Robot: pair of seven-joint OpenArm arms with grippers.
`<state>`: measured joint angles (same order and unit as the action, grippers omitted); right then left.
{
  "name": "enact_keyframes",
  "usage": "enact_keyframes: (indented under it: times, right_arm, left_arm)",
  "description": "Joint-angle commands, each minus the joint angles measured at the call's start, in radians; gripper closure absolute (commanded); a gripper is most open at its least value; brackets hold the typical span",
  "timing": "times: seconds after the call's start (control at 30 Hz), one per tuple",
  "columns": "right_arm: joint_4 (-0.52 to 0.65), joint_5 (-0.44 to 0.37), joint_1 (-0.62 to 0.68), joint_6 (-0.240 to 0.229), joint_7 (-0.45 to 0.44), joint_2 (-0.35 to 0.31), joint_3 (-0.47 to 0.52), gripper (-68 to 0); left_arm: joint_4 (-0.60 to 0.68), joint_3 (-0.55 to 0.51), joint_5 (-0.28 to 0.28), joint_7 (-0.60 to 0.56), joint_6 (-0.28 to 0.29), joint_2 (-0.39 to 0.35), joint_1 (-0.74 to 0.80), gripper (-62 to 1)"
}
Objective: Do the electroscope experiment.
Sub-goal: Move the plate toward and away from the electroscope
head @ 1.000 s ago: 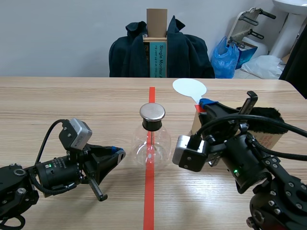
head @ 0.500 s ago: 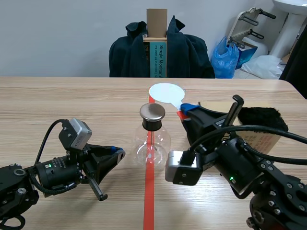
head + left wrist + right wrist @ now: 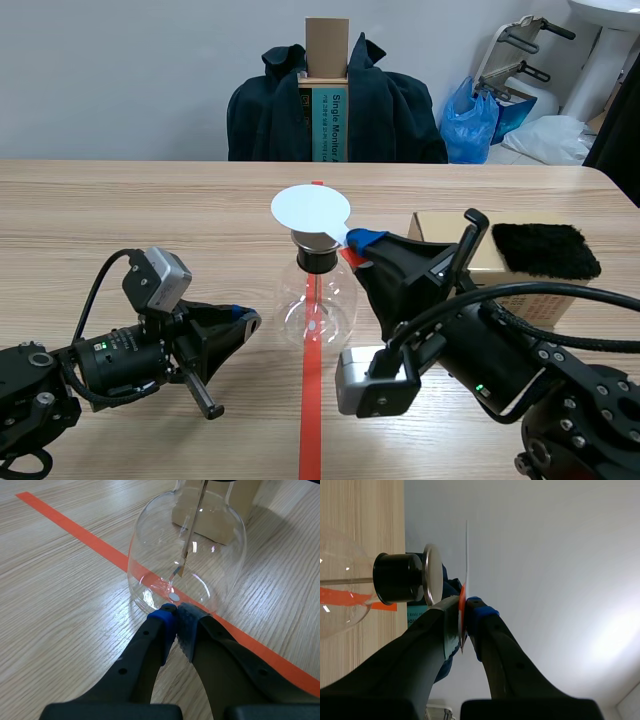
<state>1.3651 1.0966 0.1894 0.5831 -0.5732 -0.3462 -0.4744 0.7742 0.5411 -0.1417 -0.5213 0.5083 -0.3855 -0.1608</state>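
Right gripper pinching stem of flat white round disc. Disc just ahead of fingertips, close over metal cap of clear round glass flask, small gap visible. Left gripper pressed together, empty, tips just beside flask base.

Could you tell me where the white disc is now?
In the scene view's centre, the right tool holds the white disc just above the flask's metal cap.

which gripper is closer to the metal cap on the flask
Right. The right gripper holds a white disc just above the metal cap; the left gripper sits low beside the flask.
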Motion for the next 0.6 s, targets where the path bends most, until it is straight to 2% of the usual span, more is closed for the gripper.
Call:
enact_keyframes:
  times: [0.0,0.33,0.57]
  right_arm:
    - [0.018,-0.003,-0.006,0.011,-0.011,-0.009,0.003,-0.7]
    - [0.018,0.000,-0.001,0.010,-0.014,-0.009,0.003,-0.7]
    - [0.018,0.000,-0.001,0.010,0.022,-0.009,0.003,-0.7]
  left_arm:
    - [0.025,-0.003,-0.010,-0.014,0.002,0.003,-0.003,-2.8]
    - [0.025,-0.003,-0.010,-0.014,0.002,0.003,-0.003,-2.8]
    - [0.025,-0.003,-0.010,-0.014,0.002,0.003,-0.003,-2.8]
